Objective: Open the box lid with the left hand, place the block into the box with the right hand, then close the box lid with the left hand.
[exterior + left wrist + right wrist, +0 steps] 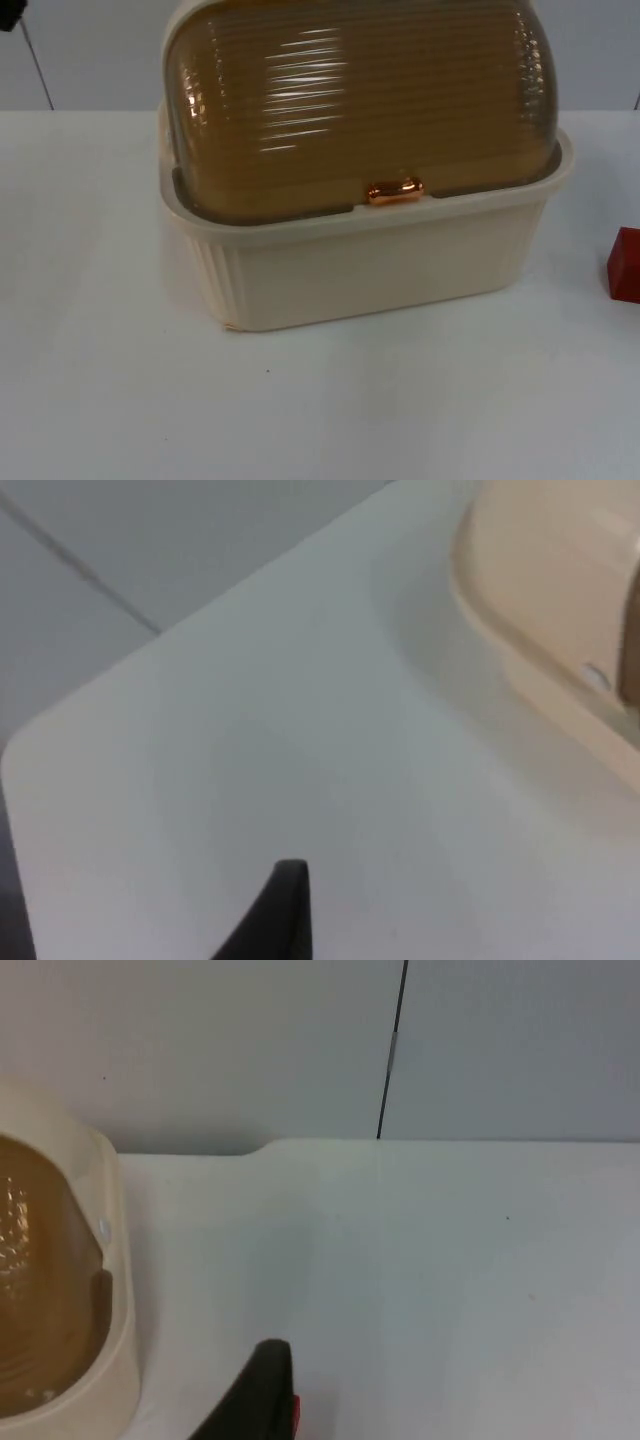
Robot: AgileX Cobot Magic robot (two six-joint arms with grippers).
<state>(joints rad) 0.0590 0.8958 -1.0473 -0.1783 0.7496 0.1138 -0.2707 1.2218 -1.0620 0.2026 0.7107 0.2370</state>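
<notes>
Both of my grippers are hanging back above the white table [330,410], and I cannot tell whether either is spread or pressed together. Looking along my left gripper [285,900], I am seeing bare table with the cream box [540,600] off to one side, well apart from my fingertip. My right gripper [262,1390] is waiting over the table beside the box's other end.

Toward the back of the table, the box is sitting with its amber ribbed lid [360,100] closed and the copper handle [395,190] at the lid's front edge. The red block [625,265] is lying on the table to my right of the box.

I am judging the lid-opening not yet begun. To do it well, my left gripper should be reaching for the handle and rolling the lid backward, not pushing the box.
</notes>
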